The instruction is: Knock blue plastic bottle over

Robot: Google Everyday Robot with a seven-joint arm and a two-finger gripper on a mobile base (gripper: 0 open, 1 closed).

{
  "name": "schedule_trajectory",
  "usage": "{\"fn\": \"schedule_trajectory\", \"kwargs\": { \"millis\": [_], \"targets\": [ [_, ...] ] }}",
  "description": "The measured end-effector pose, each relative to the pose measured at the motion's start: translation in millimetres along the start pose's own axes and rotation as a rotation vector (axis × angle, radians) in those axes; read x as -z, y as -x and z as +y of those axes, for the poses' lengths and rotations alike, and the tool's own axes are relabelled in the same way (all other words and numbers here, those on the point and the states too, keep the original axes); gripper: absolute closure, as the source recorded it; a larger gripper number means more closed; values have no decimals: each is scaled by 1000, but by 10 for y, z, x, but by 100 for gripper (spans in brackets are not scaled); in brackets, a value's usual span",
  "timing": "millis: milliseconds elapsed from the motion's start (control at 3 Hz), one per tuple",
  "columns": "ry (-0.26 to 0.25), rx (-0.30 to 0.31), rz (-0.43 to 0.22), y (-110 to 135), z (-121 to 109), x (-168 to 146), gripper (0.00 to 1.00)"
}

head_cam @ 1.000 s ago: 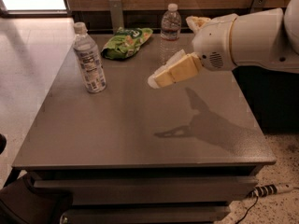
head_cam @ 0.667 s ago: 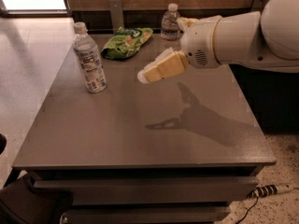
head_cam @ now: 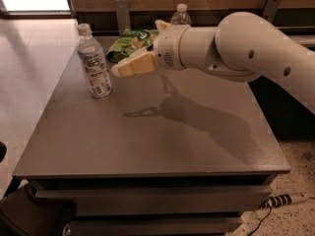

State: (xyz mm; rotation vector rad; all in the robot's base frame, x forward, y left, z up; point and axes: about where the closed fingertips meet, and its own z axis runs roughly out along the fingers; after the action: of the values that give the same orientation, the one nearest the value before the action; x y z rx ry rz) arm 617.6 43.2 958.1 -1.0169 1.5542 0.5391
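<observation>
The blue plastic bottle (head_cam: 93, 63) stands upright near the table's left edge, with a white cap and a large white label with dark text. My gripper (head_cam: 117, 71) points left above the table, its cream-coloured tip just right of the bottle's label and a small gap away. The white arm (head_cam: 236, 48) reaches in from the right.
A green snack bag (head_cam: 129, 41) lies at the back of the grey table (head_cam: 162, 132), partly behind the gripper. A clear ribbed water bottle (head_cam: 180, 14) stands at the back, behind the arm. A power strip (head_cam: 285, 199) lies on the floor at the lower right.
The gripper and arm have moved steadily left across the table toward the blue plastic bottle, which still stands upright in the same spot.
</observation>
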Motion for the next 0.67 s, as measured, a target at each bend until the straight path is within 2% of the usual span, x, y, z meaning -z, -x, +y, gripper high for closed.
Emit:
{"fn": "schedule_trajectory", "kwargs": {
  "millis": [667],
  "targets": [
    [38,-7,-111,-156,261,-435,0]
  ]
}}
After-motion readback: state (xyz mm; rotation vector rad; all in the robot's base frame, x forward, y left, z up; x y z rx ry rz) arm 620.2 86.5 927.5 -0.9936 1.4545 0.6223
